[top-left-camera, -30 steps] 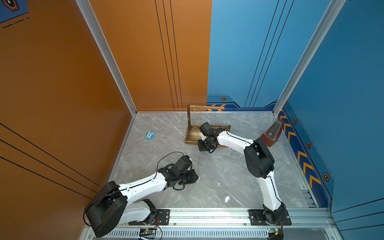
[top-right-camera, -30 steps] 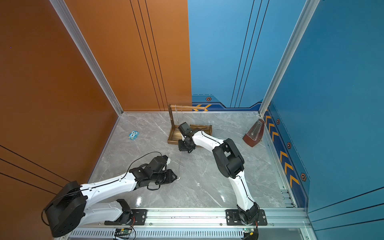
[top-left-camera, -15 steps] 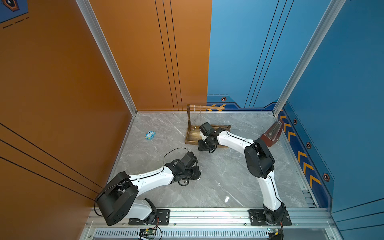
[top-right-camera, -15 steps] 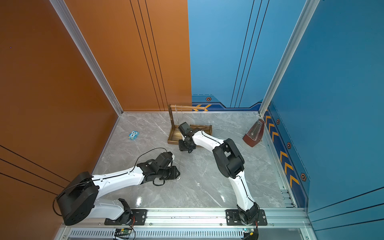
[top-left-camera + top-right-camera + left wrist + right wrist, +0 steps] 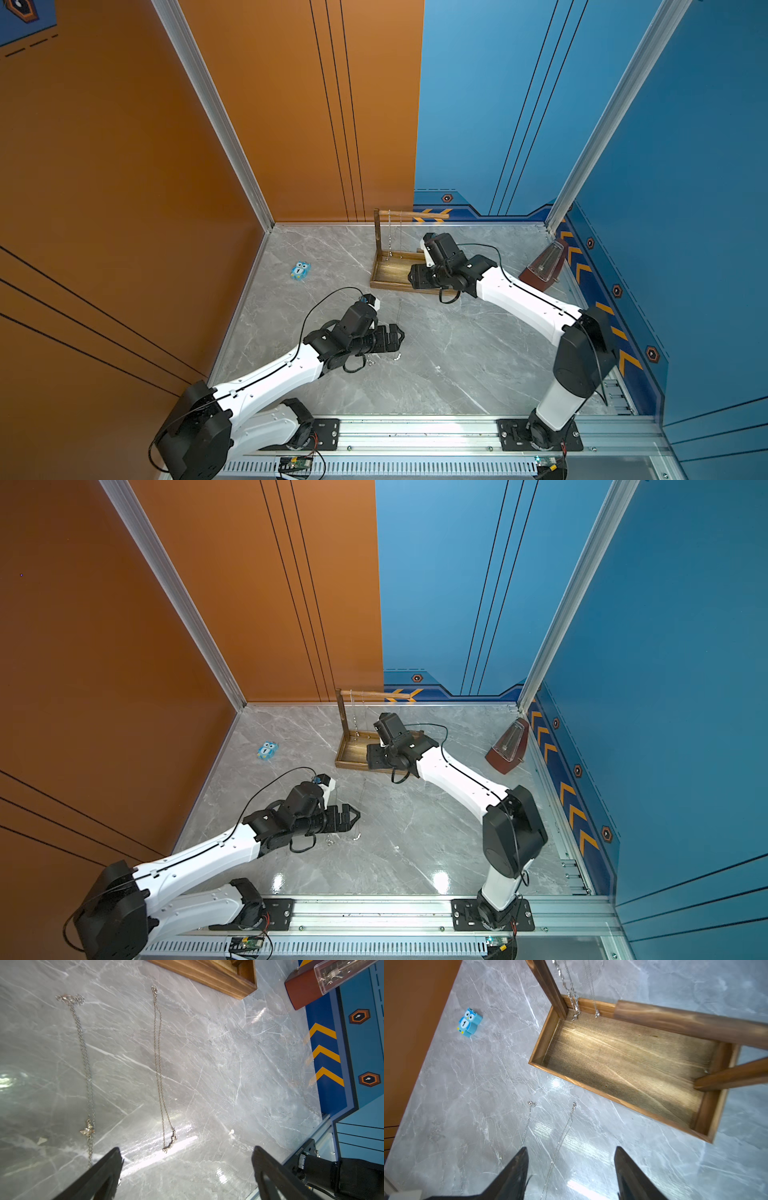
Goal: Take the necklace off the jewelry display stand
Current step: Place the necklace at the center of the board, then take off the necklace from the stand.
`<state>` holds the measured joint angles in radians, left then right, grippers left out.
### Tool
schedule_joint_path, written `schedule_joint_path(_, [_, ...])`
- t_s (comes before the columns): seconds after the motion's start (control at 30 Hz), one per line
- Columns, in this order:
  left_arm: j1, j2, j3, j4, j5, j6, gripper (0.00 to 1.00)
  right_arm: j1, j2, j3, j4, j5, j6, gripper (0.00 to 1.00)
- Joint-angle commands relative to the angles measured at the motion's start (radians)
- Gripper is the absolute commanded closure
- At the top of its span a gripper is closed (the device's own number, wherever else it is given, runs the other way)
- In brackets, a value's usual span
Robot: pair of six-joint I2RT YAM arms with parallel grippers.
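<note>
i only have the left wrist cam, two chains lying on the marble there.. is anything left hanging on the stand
observer: yes, two necklaces hang on the jewelry display stand, from its top rod: one with a star pendant, one plainer.
operator: where's the right gripper
observer: the right gripper hovers by the front of the stand's tray, fingers apart, nothing between them.
operator: anything else on the table out of my view
observer: a blue owl toy near the orange wall, apart from the stand.
</note>
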<state>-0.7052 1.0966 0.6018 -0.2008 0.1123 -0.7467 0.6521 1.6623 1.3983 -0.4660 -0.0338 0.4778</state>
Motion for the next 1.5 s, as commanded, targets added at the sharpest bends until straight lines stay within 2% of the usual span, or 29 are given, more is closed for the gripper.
schedule_joint_path(0.0, [0.029,-0.04,-0.015,-0.056,0.0,0.042,0.01,-0.044,-0.137,-0.157,0.14,0.075,0.033,0.3])
schedule_joint_path(0.13, [0.063,-0.058,0.006,-0.079,0.022,0.054,0.02,-0.107,-0.357,-0.405,0.316,0.099,0.061,0.23])
schedule_joint_path(0.27, [0.081,-0.056,0.036,-0.099,0.035,0.065,0.02,-0.2,-0.554,-0.605,0.412,0.071,0.07,0.17])
schedule_joint_path(0.4, [0.094,-0.044,0.073,-0.123,0.04,0.079,0.02,-0.304,-0.723,-0.772,0.461,0.005,0.054,0.17])
schedule_joint_path(0.63, [0.135,0.015,0.198,-0.197,0.064,0.136,0.02,-0.424,-0.934,-0.933,0.443,-0.073,-0.001,0.14])
schedule_joint_path(0.77, [0.176,0.087,0.324,-0.248,0.101,0.191,0.02,-0.435,-0.998,-0.945,0.437,-0.091,-0.011,0.15])
schedule_joint_path(0.93, [0.233,0.178,0.494,-0.307,0.108,0.231,0.02,-0.401,-0.972,-0.878,0.398,-0.089,-0.022,0.16])
schedule_joint_path(1.17, [0.296,0.316,0.66,-0.305,0.045,0.221,0.02,-0.209,-0.804,-0.699,0.371,0.037,-0.076,0.19])
schedule_joint_path(1.3, [0.332,0.379,0.671,-0.302,0.036,0.212,0.02,-0.106,-0.653,-0.531,0.334,0.113,-0.102,0.21])
schedule_joint_path(1.47, [0.386,0.419,0.63,-0.298,0.042,0.206,0.02,-0.05,-0.456,-0.329,0.297,0.153,-0.084,0.23])
